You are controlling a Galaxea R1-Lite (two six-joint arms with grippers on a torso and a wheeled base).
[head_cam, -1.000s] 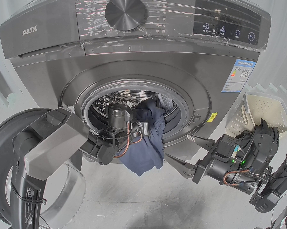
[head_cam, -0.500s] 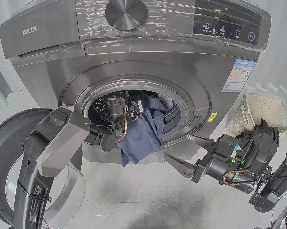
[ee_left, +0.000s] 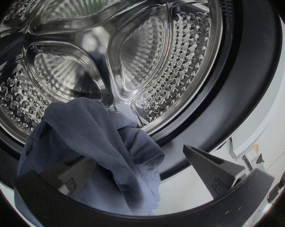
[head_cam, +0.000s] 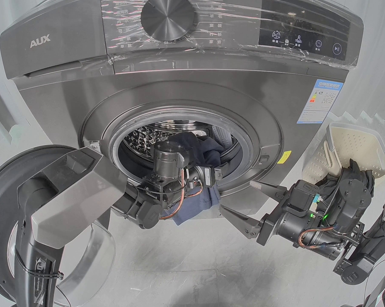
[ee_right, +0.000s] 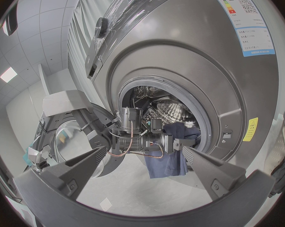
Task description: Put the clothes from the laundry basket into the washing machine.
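A navy garment (head_cam: 199, 146) lies across the lower rim of the washing machine (head_cam: 243, 103) opening, bunched inside the drum (ee_left: 142, 48), with a short flap hanging outside. My left gripper (ee_left: 133, 155) is at the opening, open, and the navy garment (ee_left: 95, 142) drapes over one of its fingers. My right gripper (head_cam: 238, 198) is low in front of the machine, right of the opening, open and holding nothing. Behind the right arm, the cream laundry basket (head_cam: 358, 146) holds dark clothes (head_cam: 355, 170).
The round glass door (head_cam: 5, 201) stands swung open at the left, behind my left arm. Bare grey floor (head_cam: 192, 256) lies below the opening. The basket stands to the right of the machine.
The left gripper pushed into the opening, then drew back a little. The garment's long hanging part has gone up into the drum, leaving a short flap outside. The right arm has not moved.
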